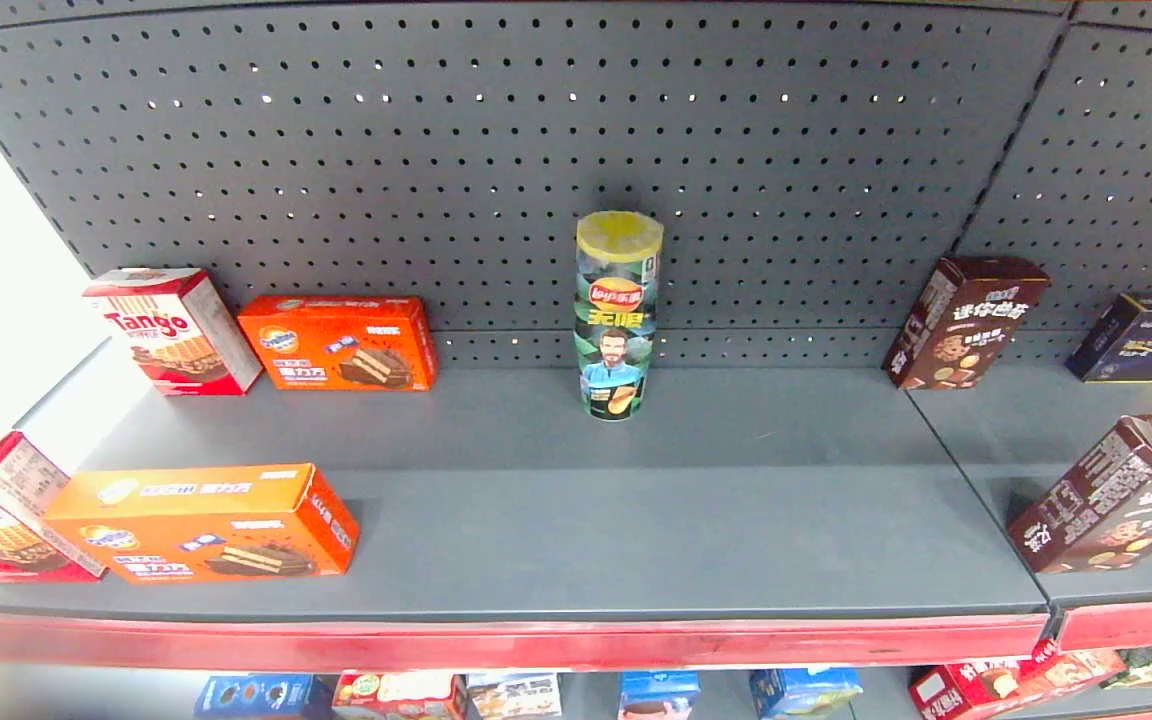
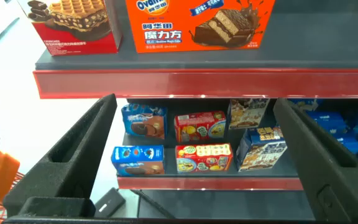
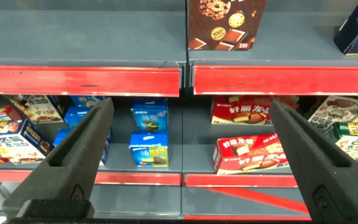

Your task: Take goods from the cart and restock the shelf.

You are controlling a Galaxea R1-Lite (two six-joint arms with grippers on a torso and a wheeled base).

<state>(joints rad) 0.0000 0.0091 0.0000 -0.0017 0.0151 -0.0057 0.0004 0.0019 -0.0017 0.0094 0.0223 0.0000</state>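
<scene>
Fingers (image 2: 73,158) of left gripper (image 2: 194,155) and right gripper (image 3: 188,155) held spread, empty; chip can (image 1: 619,315) stood upright on shelf (image 1: 536,540), lid up, gripped by neither.

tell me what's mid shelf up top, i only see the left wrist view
Observer: A tall chips can stands upright, alone, on the shelf, toward the back.
Operator: anything right of it
Observer: On the neighbouring section, a back brown box and a front brown box.
Operator: right tool open
Observer: Yes, the right tool is open and empty, pointed at the lower shelves.
</scene>
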